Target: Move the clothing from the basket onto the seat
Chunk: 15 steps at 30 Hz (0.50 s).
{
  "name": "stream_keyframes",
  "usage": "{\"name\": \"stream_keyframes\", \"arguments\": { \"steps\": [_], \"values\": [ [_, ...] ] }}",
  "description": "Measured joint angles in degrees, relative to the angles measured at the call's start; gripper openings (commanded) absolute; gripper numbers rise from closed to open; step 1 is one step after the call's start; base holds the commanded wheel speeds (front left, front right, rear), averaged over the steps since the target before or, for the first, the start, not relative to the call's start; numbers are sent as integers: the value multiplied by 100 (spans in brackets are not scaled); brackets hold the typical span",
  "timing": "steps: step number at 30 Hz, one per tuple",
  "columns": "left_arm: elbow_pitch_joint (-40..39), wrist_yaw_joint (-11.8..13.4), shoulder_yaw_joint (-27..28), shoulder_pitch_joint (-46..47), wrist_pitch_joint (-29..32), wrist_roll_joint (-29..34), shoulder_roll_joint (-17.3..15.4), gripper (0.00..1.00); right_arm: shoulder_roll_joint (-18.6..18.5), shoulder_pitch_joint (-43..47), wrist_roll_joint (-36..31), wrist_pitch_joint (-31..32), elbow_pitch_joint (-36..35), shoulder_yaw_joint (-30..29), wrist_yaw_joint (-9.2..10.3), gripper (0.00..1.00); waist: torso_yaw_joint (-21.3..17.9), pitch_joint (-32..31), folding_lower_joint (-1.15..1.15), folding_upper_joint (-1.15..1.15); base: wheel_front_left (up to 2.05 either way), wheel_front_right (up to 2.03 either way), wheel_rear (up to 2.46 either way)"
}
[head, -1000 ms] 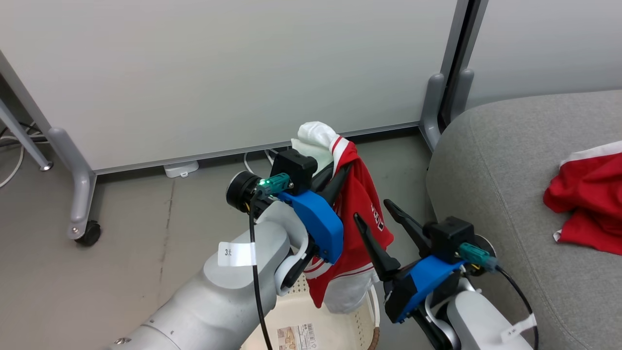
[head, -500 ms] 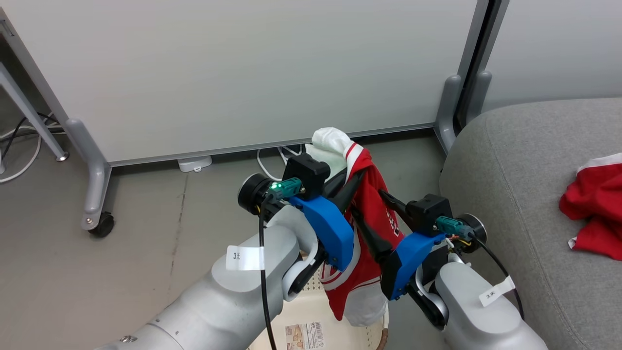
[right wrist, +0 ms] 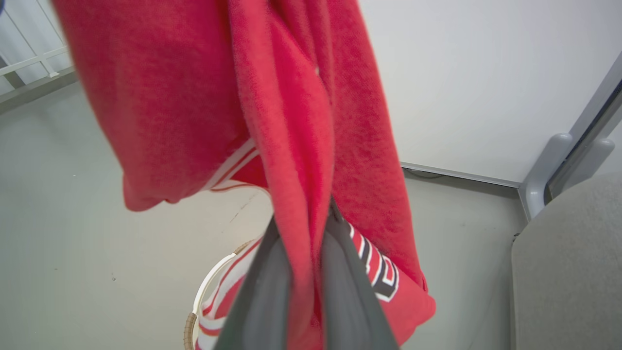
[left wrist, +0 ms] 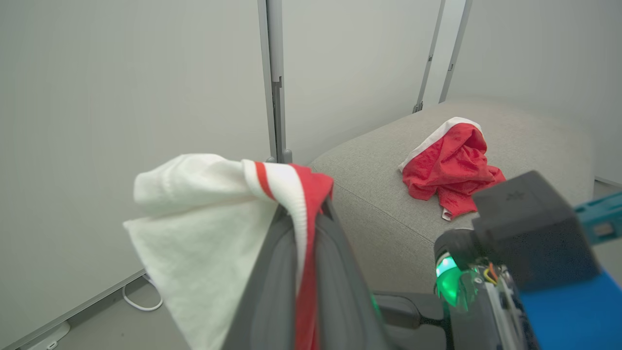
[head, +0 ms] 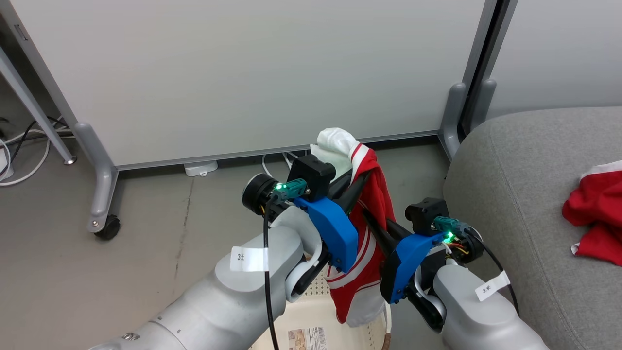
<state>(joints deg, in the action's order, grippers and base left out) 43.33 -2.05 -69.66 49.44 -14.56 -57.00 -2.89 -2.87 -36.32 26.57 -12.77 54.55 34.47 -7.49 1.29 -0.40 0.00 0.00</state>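
Nearest the robot sat the cream basket [head: 316,316], a printed label [head: 307,338] lying on its floor. Straight above the basket hung a red garment [head: 379,194] with white stripes, and both arms had hold of it. The left jaws were clamped shut on the white-and-red end at the very top. The right jaws were pinched tight on a red fold a little lower, towards the basket's right side. Black-and-white lettering [right wrist: 381,277] showed on the cloth just past that grip. The garment's tail dangled down to the basket's right rim; touching or not, I couldn't tell.

To the robot's right of the basket rose the grey seat [head: 515,184]. On it, well apart from the basket, lay the other red garment [head: 595,214] in a crumpled heap with white trim along one edge.

Beyond the basket the bare floor [head: 194,233] ran to a pale partition panel [head: 243,73] on grey legs. A black caster [head: 108,227] stood far to the basket's left, and a small white block [head: 200,168] sat under the panel's lower edge.
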Motion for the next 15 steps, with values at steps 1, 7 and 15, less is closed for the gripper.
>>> {"name": "stream_keyframes", "arguments": {
  "steps": [1,7,15],
  "values": [
    [8,0,-4,2,-2,-8,0,0,0,-18,48,-26,26,40,0,0,-6,-6,0,0,0,0,0],
    [40,19,-27,24,-20,-51,0,0,0,-98,312,-113,115,243,0,0,-53,-31,0,0,0,0,0],
    [84,53,-29,43,-27,-97,0,0,0,-207,537,-192,211,439,0,0,-121,-28,0,0,0,0,0]
  ]
}}
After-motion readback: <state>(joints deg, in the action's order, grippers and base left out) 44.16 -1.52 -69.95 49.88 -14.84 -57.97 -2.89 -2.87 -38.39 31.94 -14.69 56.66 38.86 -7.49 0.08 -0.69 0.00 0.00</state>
